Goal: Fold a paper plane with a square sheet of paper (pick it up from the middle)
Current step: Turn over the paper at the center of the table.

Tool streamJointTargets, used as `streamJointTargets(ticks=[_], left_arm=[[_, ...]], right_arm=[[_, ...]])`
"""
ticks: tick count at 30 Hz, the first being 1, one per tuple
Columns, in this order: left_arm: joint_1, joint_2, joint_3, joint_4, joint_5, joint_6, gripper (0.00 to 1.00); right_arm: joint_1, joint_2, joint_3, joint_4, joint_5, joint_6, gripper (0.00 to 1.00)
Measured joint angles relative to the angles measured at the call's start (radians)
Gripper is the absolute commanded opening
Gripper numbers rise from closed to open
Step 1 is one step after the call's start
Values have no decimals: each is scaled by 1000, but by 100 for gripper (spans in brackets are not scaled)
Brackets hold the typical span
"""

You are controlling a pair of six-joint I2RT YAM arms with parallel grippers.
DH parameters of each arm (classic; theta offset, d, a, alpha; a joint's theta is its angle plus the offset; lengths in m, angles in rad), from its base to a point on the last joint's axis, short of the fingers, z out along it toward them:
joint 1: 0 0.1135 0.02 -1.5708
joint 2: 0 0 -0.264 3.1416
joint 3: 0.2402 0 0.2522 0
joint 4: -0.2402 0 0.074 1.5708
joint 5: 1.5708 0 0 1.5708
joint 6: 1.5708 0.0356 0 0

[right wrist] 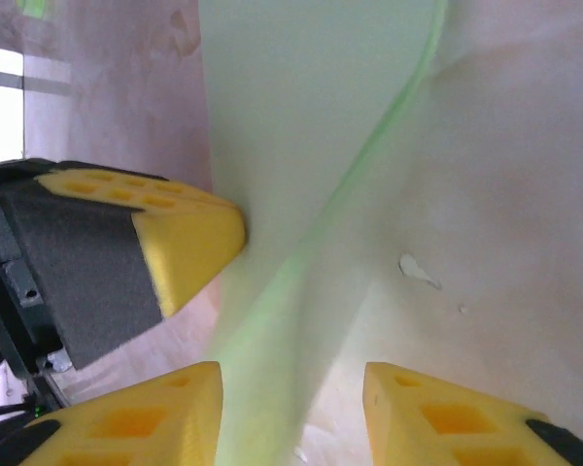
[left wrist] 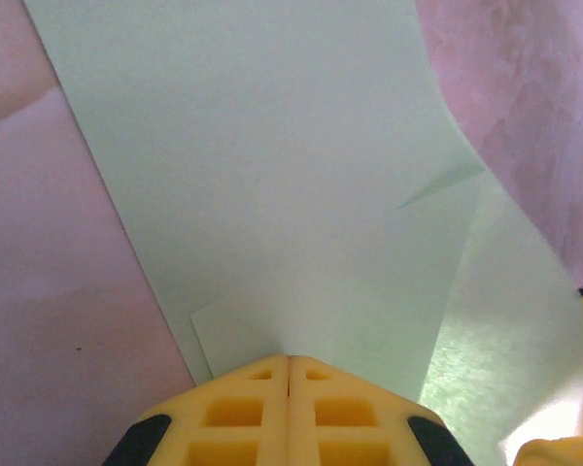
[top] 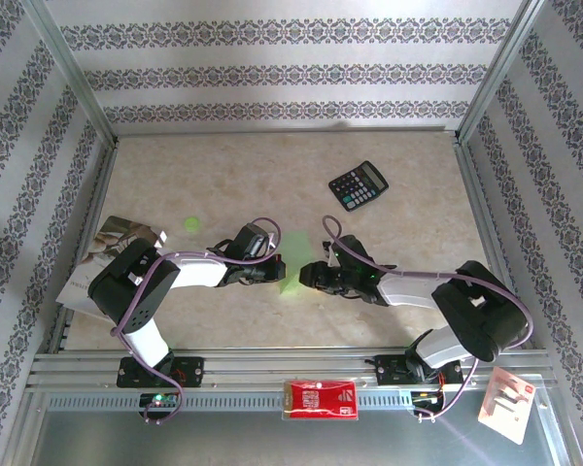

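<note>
The square sheet of paper (top: 293, 282) is light green, partly folded and lifted off the table between my two grippers. My left gripper (top: 268, 271) is shut, and the sheet (left wrist: 272, 175) runs out from between its yellow fingertips (left wrist: 289, 367), with a crease and a doubled corner showing. My right gripper (top: 317, 278) is open. Its fingers (right wrist: 165, 413) stand on either side of a raised, curved edge of the sheet (right wrist: 301, 282) without pinching it. The left gripper's finger (right wrist: 189, 238) touches the paper in the right wrist view. A paper plane is out of view.
A black calculator (top: 359, 184) lies at the back right, and a tiny green dot (top: 191, 224) sits left of centre. A printed sheet (top: 117, 241) lies by the left arm. A red-and-white packet (top: 321, 398) and a white packet (top: 510, 403) rest on the front rail.
</note>
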State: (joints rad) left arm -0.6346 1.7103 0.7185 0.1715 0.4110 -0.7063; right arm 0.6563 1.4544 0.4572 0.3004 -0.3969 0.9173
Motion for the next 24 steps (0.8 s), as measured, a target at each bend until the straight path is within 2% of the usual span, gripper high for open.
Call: streamJointTargets(ticks=[7,15,19,24], left_arm=[[0,0,0,0,0,0,0],[0,0,0,-1,0,0,0],[0,0,0,-1,2,0,0],[2,-14,2,-3,23,-11,31]], right_arm=[[0,-65,-43,11,23,40,24],[0,-67,-59,11,50,58,13],[0,-67,-61,11,64,64,3],[-2,-67,-60,3,68,46,0]])
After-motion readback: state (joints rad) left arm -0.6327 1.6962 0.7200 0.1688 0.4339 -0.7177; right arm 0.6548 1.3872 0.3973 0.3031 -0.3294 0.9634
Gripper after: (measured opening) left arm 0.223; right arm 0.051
